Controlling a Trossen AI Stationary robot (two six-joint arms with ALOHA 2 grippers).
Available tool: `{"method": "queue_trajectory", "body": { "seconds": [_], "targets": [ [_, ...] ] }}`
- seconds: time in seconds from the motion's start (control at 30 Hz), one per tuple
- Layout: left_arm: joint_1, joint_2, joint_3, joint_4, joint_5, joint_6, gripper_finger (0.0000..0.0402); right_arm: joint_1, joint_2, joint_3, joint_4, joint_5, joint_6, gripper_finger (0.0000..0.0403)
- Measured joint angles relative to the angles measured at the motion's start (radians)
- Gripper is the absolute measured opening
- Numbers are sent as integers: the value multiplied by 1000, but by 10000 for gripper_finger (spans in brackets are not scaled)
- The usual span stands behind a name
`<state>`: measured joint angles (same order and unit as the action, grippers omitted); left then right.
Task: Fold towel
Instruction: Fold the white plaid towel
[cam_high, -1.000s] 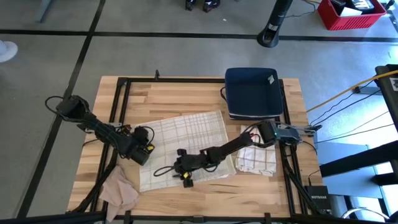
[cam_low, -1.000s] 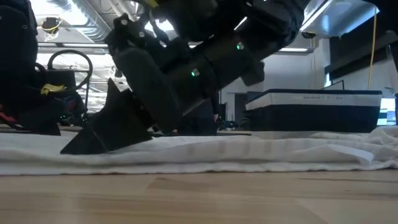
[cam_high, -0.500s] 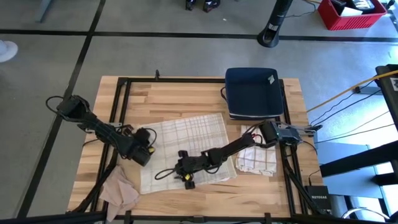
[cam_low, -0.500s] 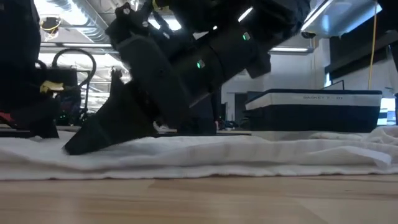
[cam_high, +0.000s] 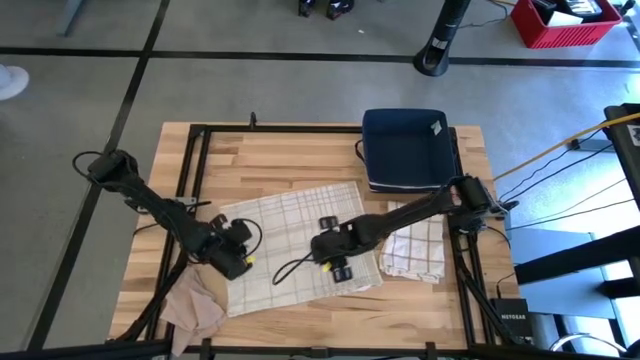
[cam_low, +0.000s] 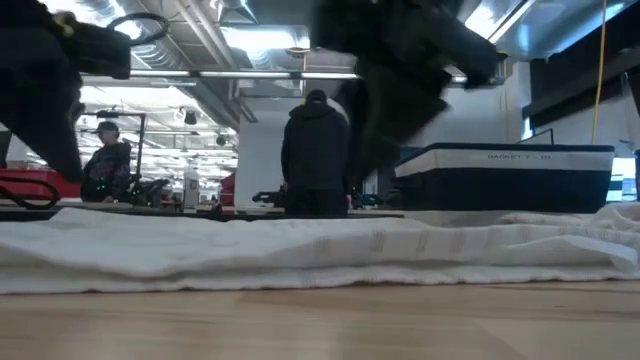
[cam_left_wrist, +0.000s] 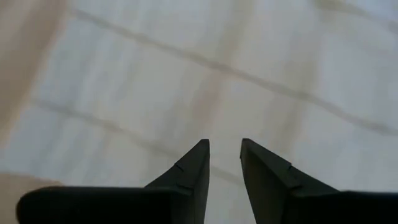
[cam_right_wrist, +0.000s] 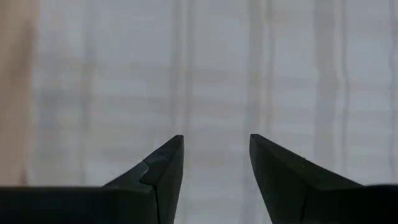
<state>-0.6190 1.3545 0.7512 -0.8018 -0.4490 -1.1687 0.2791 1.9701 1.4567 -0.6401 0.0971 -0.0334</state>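
— White plaid towel (cam_high: 296, 247) lies flat mid-table from above, with a smaller folded cloth (cam_high: 415, 251) just beside its right edge and a tan cloth (cam_high: 193, 306) at the front left corner. What does the low camera add?

— Only height: the towel (cam_low: 300, 255) is a low rumpled band, and both arms hang above it without touching. It also shows a person (cam_low: 316, 155) standing in the room behind.

— And the jaws?

— Left gripper (cam_left_wrist: 224, 149), over the towel's left edge, has a narrow gap and holds nothing. Right gripper (cam_right_wrist: 216, 146), over the towel's front right part, stands wider, also empty.

— The navy bin (cam_high: 407, 148)?

— At the back right, apart from the towel. It looks empty apart from a small pale tag, though I can't tell for sure.
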Motion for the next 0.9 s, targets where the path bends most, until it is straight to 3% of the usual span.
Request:
{"method": "queue_trajectory", "body": {
  "seconds": [0.2,0.37,0.57,0.9],
  "targets": [
    [-47,3,-23,122,9,3,93,-6,-89,-108,-105,17,30,185],
    [-31,12,-24,151,25,28,148,-6,-139,-197,-104,18,39,185],
    [25,17,-24,193,148,228,211,-6,-153,-280,-81,49,51,185],
    [37,55,-24,101,266,351,208,-5,-154,-347,-65,50,39,185]
  ]
}}
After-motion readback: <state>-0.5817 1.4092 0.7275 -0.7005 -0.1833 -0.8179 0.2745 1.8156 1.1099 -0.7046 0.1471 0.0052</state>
